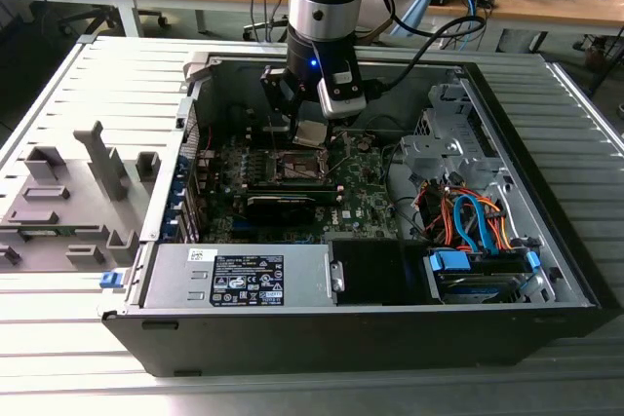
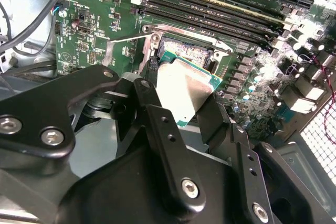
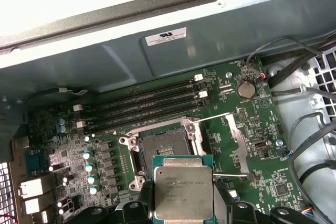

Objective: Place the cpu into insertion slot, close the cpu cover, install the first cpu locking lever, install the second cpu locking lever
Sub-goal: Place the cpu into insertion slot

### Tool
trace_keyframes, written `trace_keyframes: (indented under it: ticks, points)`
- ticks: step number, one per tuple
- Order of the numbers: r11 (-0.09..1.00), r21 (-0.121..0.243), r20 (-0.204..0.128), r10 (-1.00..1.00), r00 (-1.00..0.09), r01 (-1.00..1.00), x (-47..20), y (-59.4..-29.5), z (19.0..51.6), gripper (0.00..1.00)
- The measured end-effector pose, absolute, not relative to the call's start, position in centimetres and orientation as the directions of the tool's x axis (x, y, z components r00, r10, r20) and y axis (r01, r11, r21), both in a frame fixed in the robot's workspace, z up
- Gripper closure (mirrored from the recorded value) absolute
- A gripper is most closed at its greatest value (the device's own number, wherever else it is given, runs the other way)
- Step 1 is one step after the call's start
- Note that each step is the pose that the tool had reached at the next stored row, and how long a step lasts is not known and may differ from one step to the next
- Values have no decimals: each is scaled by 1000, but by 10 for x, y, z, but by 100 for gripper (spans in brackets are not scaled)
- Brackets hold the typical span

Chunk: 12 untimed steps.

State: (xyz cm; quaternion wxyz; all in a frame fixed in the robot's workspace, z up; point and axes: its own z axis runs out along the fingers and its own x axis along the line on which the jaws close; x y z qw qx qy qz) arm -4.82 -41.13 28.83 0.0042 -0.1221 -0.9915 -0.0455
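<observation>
Black end effector [image 2: 181,109] clamped on the small, flat, pale silvery square cpu [image 2: 181,90].
The cpu hangs close over the green motherboard [image 3: 252,124], at the edge of the open, dark, metal-rimmed square insertion slot [image 3: 160,149].

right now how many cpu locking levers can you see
2. One lever runs from the insertion slot corner nearest the memory slots; the other lever lies beside the cpu held in the hand. None seems hidden.

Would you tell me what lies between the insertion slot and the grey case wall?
Long black memory slots run side by side between the insertion slot and the case wall, as the first wrist view shows.
</observation>
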Motion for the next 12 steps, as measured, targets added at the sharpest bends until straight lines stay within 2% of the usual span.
trace_keyframes:
  ticks: [12]
  points:
    - [964,89,19,249,-968,249,-48,-411,288,46]
